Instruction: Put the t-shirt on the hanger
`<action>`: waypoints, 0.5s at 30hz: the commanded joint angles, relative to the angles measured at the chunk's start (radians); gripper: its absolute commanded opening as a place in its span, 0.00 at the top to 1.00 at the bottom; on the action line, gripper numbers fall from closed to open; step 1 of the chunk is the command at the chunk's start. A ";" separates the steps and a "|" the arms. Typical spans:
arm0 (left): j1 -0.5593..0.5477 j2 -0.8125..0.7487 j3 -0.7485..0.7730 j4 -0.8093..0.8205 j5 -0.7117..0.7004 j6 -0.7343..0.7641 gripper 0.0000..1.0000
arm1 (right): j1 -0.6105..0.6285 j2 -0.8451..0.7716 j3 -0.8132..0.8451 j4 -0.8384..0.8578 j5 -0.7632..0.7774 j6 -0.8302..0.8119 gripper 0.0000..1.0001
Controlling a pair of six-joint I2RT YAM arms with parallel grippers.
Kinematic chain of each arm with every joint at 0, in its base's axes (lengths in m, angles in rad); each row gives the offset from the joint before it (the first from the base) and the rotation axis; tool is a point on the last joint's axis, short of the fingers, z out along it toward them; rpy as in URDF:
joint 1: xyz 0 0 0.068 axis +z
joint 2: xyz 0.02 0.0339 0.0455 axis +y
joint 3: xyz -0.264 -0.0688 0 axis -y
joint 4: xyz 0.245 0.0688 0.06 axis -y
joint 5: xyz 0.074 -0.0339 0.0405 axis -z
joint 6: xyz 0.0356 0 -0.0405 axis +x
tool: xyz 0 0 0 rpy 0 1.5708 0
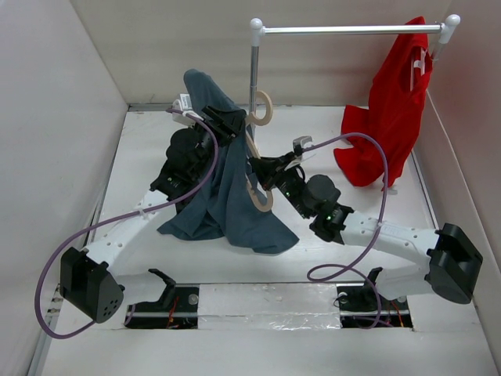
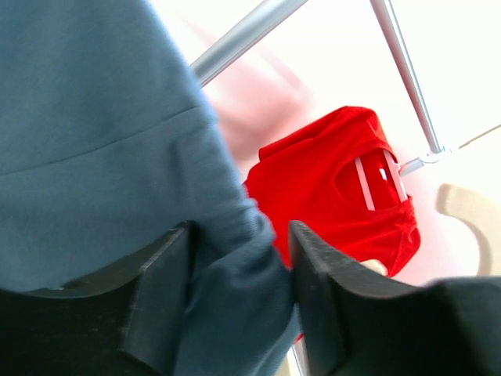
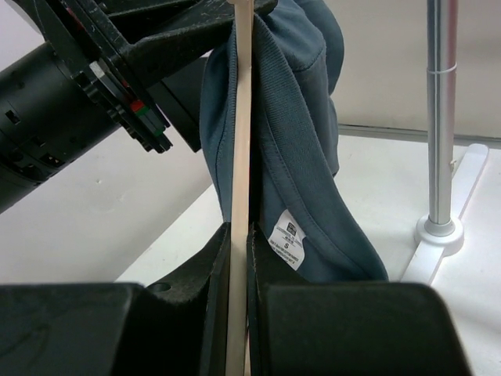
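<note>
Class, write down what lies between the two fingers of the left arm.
A fold of the t-shirt fills the gap between the left arm's fingers, one finger on each side of it. The left wrist view shows this.

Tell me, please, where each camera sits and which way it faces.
Top external: above and behind the bases, looking down at the table; left arm, right arm show.
Left wrist: behind the left gripper, looking past the t-shirt to the red garment; its fingers show.
Right wrist: behind the right gripper, looking along the clamped hanger; its fingers show.
Shared: both wrist views show t-shirt and rail.
</note>
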 commanded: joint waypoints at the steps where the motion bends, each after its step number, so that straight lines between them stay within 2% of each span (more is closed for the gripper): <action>1: -0.005 -0.002 -0.006 0.079 0.060 0.003 0.55 | 0.026 0.001 0.064 0.133 -0.027 -0.028 1.00; 5: -0.005 -0.010 -0.039 0.110 0.066 0.010 0.66 | 0.026 0.015 0.083 0.111 -0.030 -0.023 1.00; 8: -0.005 -0.022 -0.079 0.157 0.071 0.017 0.79 | 0.026 0.019 0.087 0.099 -0.040 -0.009 1.00; 9: -0.005 -0.030 -0.082 0.159 0.071 0.023 0.84 | 0.026 0.024 0.087 0.107 -0.042 -0.006 1.00; 10: -0.005 -0.036 -0.094 0.160 0.071 0.029 0.96 | 0.026 0.027 0.087 0.107 -0.045 -0.003 1.00; 11: -0.005 -0.041 -0.106 0.180 0.071 0.029 1.00 | 0.026 0.032 0.088 0.102 -0.048 0.001 1.00; 15: -0.005 -0.071 -0.132 0.202 0.072 0.037 1.00 | 0.026 0.035 0.079 0.091 -0.048 0.020 1.00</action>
